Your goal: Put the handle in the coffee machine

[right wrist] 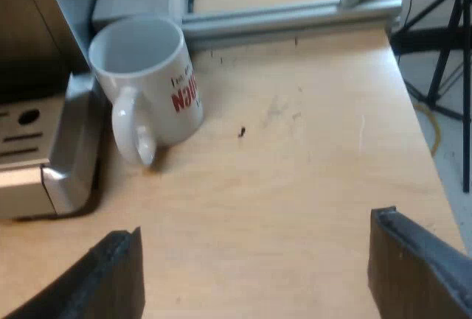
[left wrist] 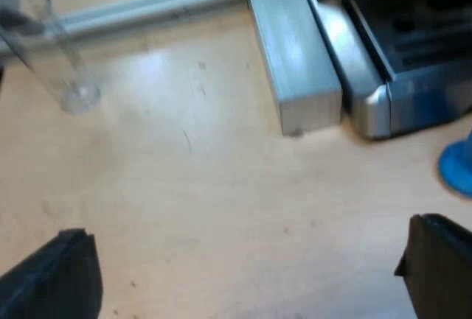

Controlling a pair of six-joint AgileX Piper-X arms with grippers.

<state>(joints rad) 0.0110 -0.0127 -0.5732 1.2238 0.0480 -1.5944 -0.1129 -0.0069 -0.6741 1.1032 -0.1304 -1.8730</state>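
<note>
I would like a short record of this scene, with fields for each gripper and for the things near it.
left gripper: open, holding nothing, above the table
near it: measuring glass standing on the table; blue tamper by the espresso machine
right gripper: open, holding nothing
near it: white mug, upright, red lettering, beside the machine's base

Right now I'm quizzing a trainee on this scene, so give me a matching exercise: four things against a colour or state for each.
Things:
1. mug
2. tamper
3. measuring glass
4. left gripper

Colours or states:
A. clear
B. open, nothing between its fingers
C. white with red lettering
D. blue

Pairs: 1-C, 2-D, 3-A, 4-B
</note>
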